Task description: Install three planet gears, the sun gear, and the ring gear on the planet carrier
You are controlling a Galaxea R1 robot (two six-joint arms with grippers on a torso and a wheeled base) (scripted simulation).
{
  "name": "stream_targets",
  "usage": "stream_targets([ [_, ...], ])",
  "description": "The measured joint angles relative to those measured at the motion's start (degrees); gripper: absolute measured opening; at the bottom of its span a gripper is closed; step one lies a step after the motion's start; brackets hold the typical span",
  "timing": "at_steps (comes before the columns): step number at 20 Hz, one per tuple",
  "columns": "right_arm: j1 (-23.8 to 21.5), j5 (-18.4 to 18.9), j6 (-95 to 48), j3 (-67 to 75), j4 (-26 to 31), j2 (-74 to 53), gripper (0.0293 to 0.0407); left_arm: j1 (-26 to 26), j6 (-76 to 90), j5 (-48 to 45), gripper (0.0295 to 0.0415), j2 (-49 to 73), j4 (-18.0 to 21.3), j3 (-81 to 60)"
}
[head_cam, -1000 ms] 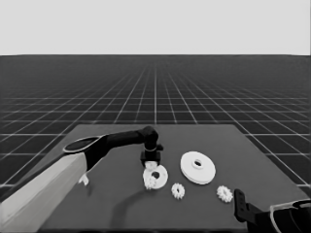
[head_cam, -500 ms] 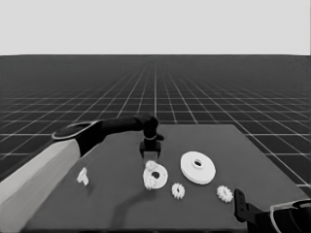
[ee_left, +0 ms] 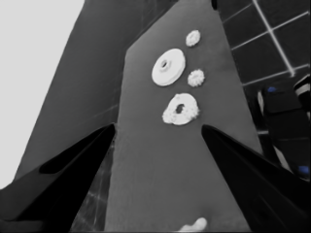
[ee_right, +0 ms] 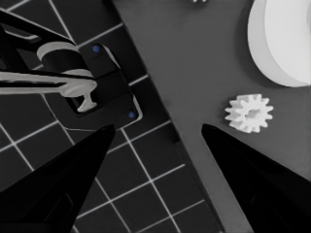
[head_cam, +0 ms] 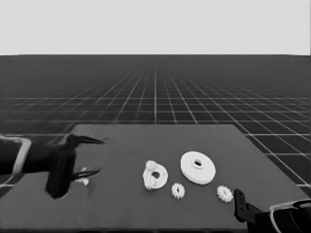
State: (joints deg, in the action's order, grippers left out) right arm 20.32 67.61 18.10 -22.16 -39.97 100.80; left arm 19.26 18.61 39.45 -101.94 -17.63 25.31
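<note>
Head view. Left gripper (head_cam: 95,156) sits at the left end of the table (head_cam: 121,204), fingers spread apart and pointing right, nothing between them. A thin white piece (head_cam: 83,180) lies on the table just under the lower finger, not held. The smaller round part (head_cam: 155,175) lies near the table's middle with gears seated on it; how many, I cannot tell. The larger round part (head_cam: 198,167) lies just to its right and slightly farther back, flat, hub up, apart from it. One loose gear (head_cam: 178,191) lies just in front of the smaller round part; a second loose gear (head_cam: 224,193) lies farther right, near the table's near right corner. Right arm shows only at the lower right corner.

Left wrist view. Left fingers wide apart, empty, looking along the table. The smaller round part (ee_left: 181,109) carries toothed lumps on its rim, with both loose gears and the larger round part beyond it.

Right wrist view. Right gripper (ee_right: 158,127) has its fingers apart and empty, hanging at the table's corner. One gear (ee_right: 249,113) lies on the table near it, with the larger round part's edge (ee_right: 282,41) beyond.
</note>
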Motion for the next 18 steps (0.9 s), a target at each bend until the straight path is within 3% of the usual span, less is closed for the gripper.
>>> stream_targets([
  [2, 0.0, 0.0, 0.0, 0.0, 0.0, 0.0, 0.0385, 0.2, 1.0, -0.5, 0.0385, 0.9, -0.1, -0.9],
  [3, -11.4, 6.9, 20.8, -9.1, 13.4, 5.2, 0.0396, 0.3, 1.2, -0.6, 0.0385, 1.1, -0.1, -1.1],
  [4, -15.8, 11.0, 31.6, -17.9, 20.1, 9.7, 0.0393, 0.3, 1.3, -0.6, 0.0385, 1.2, -0.1, -1.2],
  [6, -17.9, 14.6, 40.3, -28.2, 25.5, 14.8, 0.0387, 0.3, 1.4, -0.7, 0.0385, 1.3, -0.1, -1.3],
  [12, -18.4, 16.3, 44.1, -34.6, 28.2, 17.9, 0.0385, 0.3, 1.5, -0.7, 0.0385, 1.4, -0.1, -1.4],
  [14, -9.1, 11.5, 43.3, -38.9, 20.1, 20.1, 0.0385, 0.3, 1.5, -0.7, 0.0385, 1.4, -0.1, -1.4],
  [18, -5.1, 9.0, 42.6, -42.4, 17.1, 21.9, 0.0385, 0.3, 1.5, -0.7, 0.0385, 1.4, -0.1, -1.4],
])
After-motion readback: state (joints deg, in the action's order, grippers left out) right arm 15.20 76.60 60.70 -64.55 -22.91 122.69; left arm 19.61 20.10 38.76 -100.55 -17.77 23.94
